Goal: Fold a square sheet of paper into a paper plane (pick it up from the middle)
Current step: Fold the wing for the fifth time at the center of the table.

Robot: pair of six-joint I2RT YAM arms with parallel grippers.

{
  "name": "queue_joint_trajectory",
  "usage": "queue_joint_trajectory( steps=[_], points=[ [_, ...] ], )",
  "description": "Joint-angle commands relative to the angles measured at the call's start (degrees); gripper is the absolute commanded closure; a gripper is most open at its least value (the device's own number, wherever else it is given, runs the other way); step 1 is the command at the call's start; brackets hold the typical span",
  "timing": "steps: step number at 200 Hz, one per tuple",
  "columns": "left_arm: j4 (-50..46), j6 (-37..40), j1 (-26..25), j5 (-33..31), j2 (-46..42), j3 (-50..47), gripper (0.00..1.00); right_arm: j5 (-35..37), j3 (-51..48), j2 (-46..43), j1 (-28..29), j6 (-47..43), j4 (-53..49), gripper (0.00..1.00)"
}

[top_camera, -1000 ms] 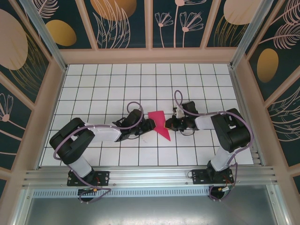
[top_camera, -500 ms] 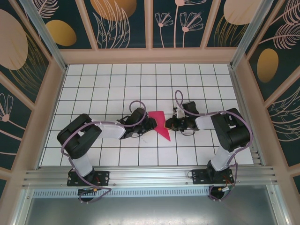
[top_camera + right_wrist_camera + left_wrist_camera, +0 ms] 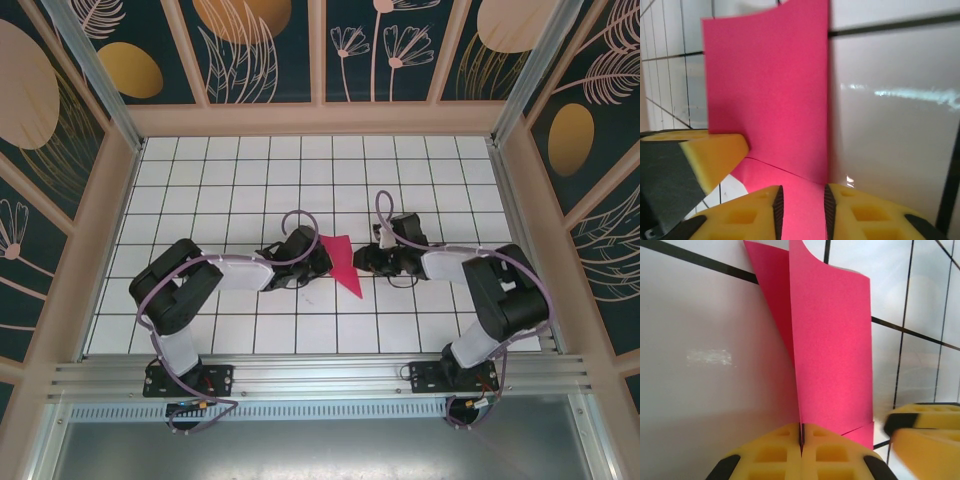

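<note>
Two pads of the left tool [image 3: 801,440] press together on the paper [image 3: 830,340]; the right tool [image 3: 800,200] stands slightly apart around its edge. It sits mid-desk [image 3: 200,180], creased to a point; wing folds probably still to do.

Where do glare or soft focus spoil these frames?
Left wrist: a dull glare patch on the white table left of the pink paper, which is sharp; the right gripper's yellow finger at the edge is blurred. Right wrist: a bright glare streak on the tiles right of the paper. Top external: even light, only faint shadows by the arms.
</note>
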Motion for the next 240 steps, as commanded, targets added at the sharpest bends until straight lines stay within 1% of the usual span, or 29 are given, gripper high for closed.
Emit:
queue_joint_trajectory(
  steps=[1, 10, 19, 26, 46, 62, 74, 78, 100, 115, 147, 187, 203, 240],
  points=[
    [-4.3, 1.9, 0.8, -1.2, -2.2, 0.7, 0.98, 10.5, -1.9, -7.0, 3.5, -3.5, -1.6, 0.64],
    [-4.8, 2.2, 1.2, -0.6, -2.6, 0.6, 0.98, 14.6, -3.0, -9.5, 5.5, -4.5, -0.4, 0.6],
    [-5.8, 2.9, 1.7, 0.3, -2.7, 0.9, 0.99, 18.1, -4.0, -11.6, 7.4, -6.5, 1.4, 0.59],
    [-6.7, 3.4, 1.9, 0.7, -2.9, 1.1, 0.99, 20.8, -4.6, -12.8, 9.9, -7.9, 2.1, 0.56],
    [-7.4, 3.9, 2.7, 2.1, -4.3, 0.3, 0.99, 25.8, -7.0, -15.4, 15.6, -13.9, 7.0, 0.52],
    [-7.6, 4.1, 3.6, 3.1, -4.8, -0.5, 0.99, 31.5, -8.5, -16.5, 21.0, -18.0, 9.8, 0.48],
    [-8.3, 4.6, 4.3, 3.8, -4.8, -0.5, 0.99, 33.5, -9.4, -16.5, 24.2, -20.6, 11.4, 0.47],
    [-8.4, 4.8, 4.5, 4.2, -6.3, -0.6, 0.99, 34.6, -9.8, -16.3, 25.2, -21.4, 12.1, 0.47],
    [-9.0, 5.6, 5.4, 5.8, -6.6, -0.6, 0.99, 39.6, -10.4, -13.3, 29.4, -25.3, 14.2, 0.45],
    [-9.8, 6.3, 5.8, 6.7, -6.5, -0.2, 0.99, 44.8, -9.7, -10.6, 32.2, -28.8, 14.9, 0.44],
    [-10.4, 6.7, 6.3, 7.0, -6.1, -0.2, 0.99, 49.5, -9.4, -6.2, 36.2, -36.2, 20.7, 0.44],
    [-10.4, 7.0, 6.5, 7.3, -5.5, 0.2, 0.98, 53.9, -8.7, 0.0, 36.4, -41.9, 24.5, 0.44],
    [-10.4, 7.0, 6.5, 7.7, -5.5, 0.5, 0.98, 53.1, -8.1, 1.3, 36.5, -43.3, 24.8, 0.45],
    [-10.2, 6.9, 6.5, 7.9, -3.8, 0.7, 0.98, 54.2, -7.9, 4.4, 36.5, -45.3, 27.9, 0.47]
  ],
)
